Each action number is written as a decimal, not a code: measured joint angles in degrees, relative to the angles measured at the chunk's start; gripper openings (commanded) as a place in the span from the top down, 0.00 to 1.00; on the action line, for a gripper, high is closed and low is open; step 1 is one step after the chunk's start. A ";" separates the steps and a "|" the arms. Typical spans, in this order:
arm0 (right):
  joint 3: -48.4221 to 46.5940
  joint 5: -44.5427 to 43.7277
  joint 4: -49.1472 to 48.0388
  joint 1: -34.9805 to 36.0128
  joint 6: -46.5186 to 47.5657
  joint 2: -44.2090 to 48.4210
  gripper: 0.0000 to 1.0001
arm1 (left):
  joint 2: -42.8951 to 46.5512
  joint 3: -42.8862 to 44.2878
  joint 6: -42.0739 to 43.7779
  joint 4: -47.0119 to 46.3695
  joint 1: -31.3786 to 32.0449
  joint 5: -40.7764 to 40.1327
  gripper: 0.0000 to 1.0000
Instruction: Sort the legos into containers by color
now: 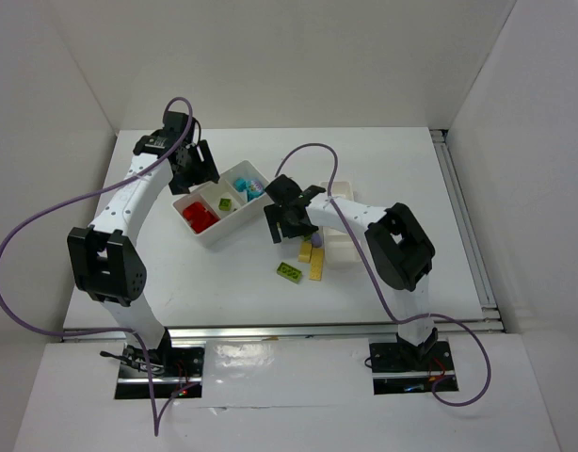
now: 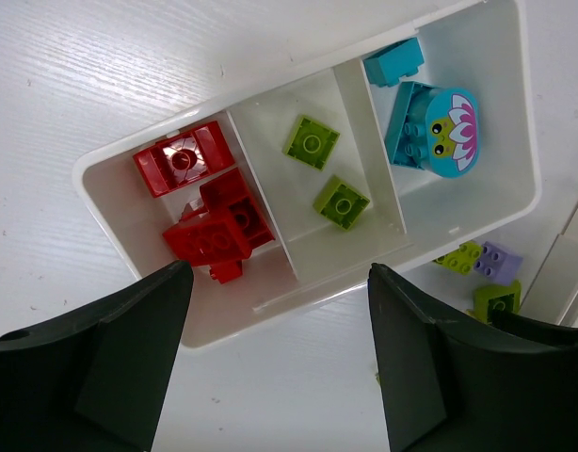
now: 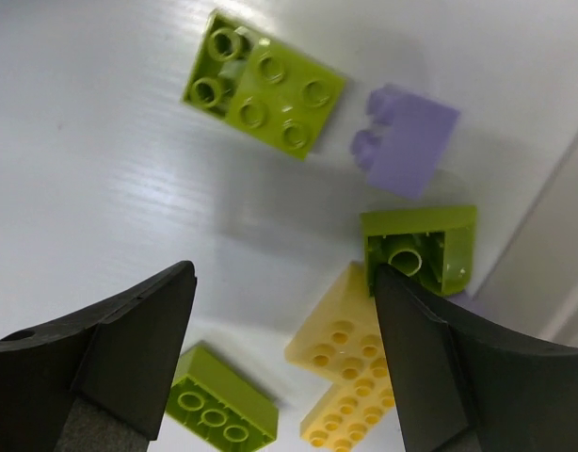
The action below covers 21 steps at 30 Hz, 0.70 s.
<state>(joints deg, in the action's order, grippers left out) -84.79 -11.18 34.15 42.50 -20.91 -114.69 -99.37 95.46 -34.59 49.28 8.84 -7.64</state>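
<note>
Three colours sit sorted; the greens, yellows and lilac are yet to be binned.

We count the red bricks point(image 2: 209, 212) in one end compartment of the three-compartment tray point(image 2: 331, 250), two lime green squares point(image 2: 313, 141) in its middle and the teal pieces point(image 2: 428, 127) at the other end. On the table beside the narrow tray point(image 1: 347, 192) lie a six-stud lime green brick point(image 3: 265, 85), a lilac brick point(image 3: 407, 137), an upturned lime green brick point(image 3: 421, 250), the yellow bricks point(image 3: 350, 377) and one more green brick point(image 3: 218, 400). We judge the job a bit past halfway, though we cannot tell what the narrow tray holds under the arm. Our left gripper point(image 2: 280, 372) hangs over the wide tray's edge, jaws spread and empty. Our right gripper point(image 3: 281, 367) hovers above the loose pile, jaws apart, gripping nothing.
</note>
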 measured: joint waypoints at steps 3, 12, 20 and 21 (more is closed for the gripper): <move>0.02 3.78 -0.07 0.22 0.96 -0.35 0.18 | 0.00 0.00 -0.02 0.00 0.00 -0.02 0.15; -0.42 11.06 -2.43 1.51 5.81 0.72 0.17 | 0.00 0.00 0.00 0.00 0.00 -0.37 0.15; -0.39 -1.05 -2.99 1.53 5.57 3.56 0.03 | 0.00 -0.15 0.00 -0.04 0.00 -0.66 0.15; -0.39 -2.01 -2.67 1.51 5.53 3.28 0.03 | 0.00 -0.24 -0.02 -0.02 0.00 -0.66 0.15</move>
<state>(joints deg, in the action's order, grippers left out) -85.19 -13.19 31.48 44.01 -15.38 -111.42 -99.37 95.22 -34.61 49.25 8.84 -8.29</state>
